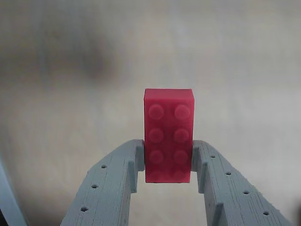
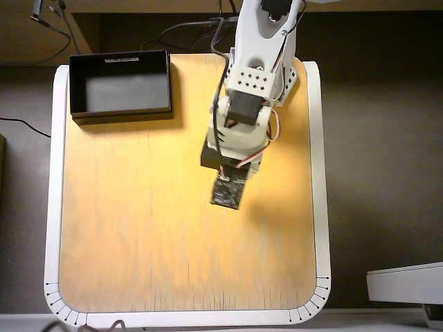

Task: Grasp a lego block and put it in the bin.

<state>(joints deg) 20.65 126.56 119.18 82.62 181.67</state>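
Observation:
In the wrist view the red lego block stands upright with its studs facing the camera. My gripper is shut on its lower half, a grey finger pressing on each long side. Behind it is only a blurred pale surface. The overhead view has my white arm reaching over the middle of the wooden table, and the arm covers the block. The black bin sits at the table's top-left corner, well to the left of the arm, with nothing inside.
A white rim borders the table. Cables run behind the arm's base at the top. Part of a grey-white object lies off the table at the lower right.

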